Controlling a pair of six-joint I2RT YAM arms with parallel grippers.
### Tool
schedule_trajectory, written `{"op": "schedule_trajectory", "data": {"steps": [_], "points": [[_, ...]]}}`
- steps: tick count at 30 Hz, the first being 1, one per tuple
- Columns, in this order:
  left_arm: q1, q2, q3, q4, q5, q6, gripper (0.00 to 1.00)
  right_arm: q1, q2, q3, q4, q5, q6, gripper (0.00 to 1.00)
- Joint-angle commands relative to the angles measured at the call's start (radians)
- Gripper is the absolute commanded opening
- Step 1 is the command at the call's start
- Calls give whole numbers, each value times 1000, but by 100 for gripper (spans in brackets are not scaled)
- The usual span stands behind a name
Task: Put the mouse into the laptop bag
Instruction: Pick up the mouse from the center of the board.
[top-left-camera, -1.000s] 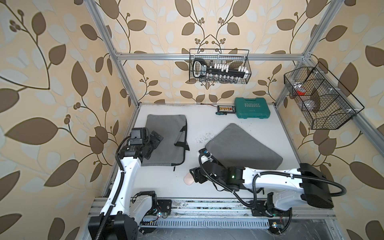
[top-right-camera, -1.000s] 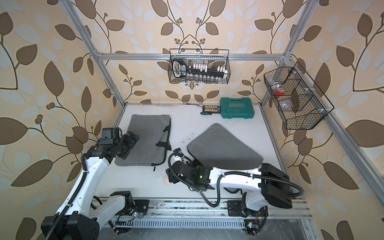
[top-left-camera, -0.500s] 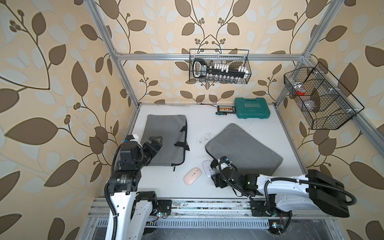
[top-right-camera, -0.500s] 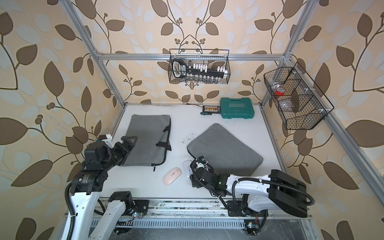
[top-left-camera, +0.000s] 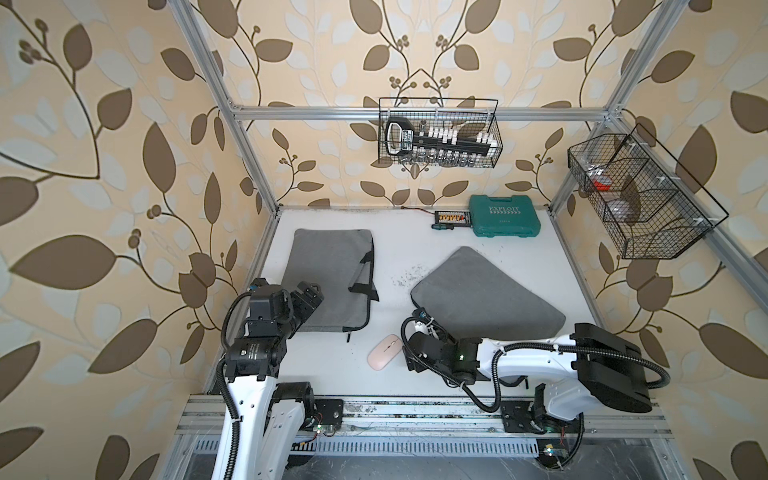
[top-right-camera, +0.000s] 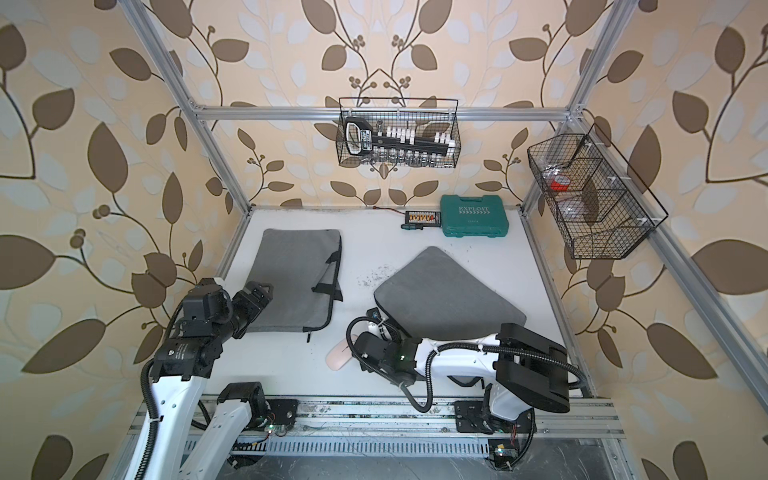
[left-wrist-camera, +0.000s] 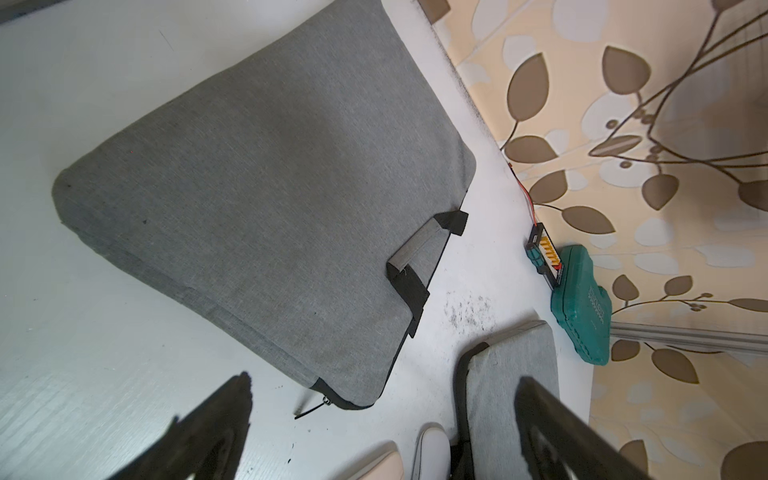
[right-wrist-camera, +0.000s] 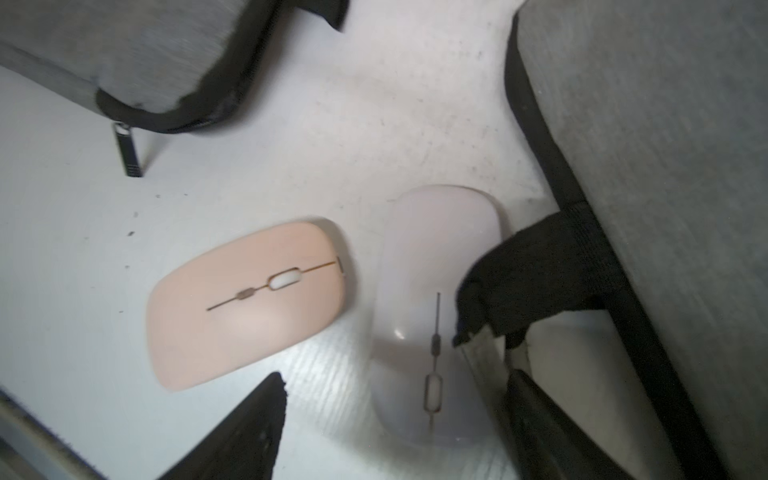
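Jaws spread, my right gripper has the white mouse lying between them, its long axis pointing straight ahead.

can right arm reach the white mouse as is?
Probably yes: the open right claw brackets the glossy white plastic mouse, though the black strap of the grey fabric bag overlaps its edge.

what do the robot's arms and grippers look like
The left arm and right arm have white shells, black joints and looping black ribbed cable hoses. The left gripper and right gripper are black with tapered fingers. A green light glows near the right wrist.
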Motion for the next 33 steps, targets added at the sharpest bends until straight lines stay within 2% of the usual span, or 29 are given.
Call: {"op": "schedule_trajectory", "data": {"steps": [1, 7, 9, 15, 18, 22, 27, 33], "points": [[-1, -10, 39, -11, -22, 29, 99, 39, 17, 32, -109, 90, 44, 81], [-1, 12, 40, -11, -5, 27, 99, 44, 42, -37, 6, -38, 29, 76], [-1, 18, 42, -11, 4, 28, 99, 41, 47, -67, 19, -35, 49, 76], [-1, 31, 39, -8, 1, 27, 99, -27, 58, -160, 112, -116, 46, 77], [-1, 38, 39, -2, 18, 27, 99, -65, 75, -172, 133, -116, 29, 80], [-2, 46, 37, 1, 11, 30, 99, -118, 105, -151, 153, -141, -17, 83], [-1, 69, 36, 16, 34, 35, 99, -127, 181, -57, 63, -64, -40, 84], [-1, 111, 47, 12, 36, 41, 99, -126, 235, -8, 21, -69, -47, 73]]}}
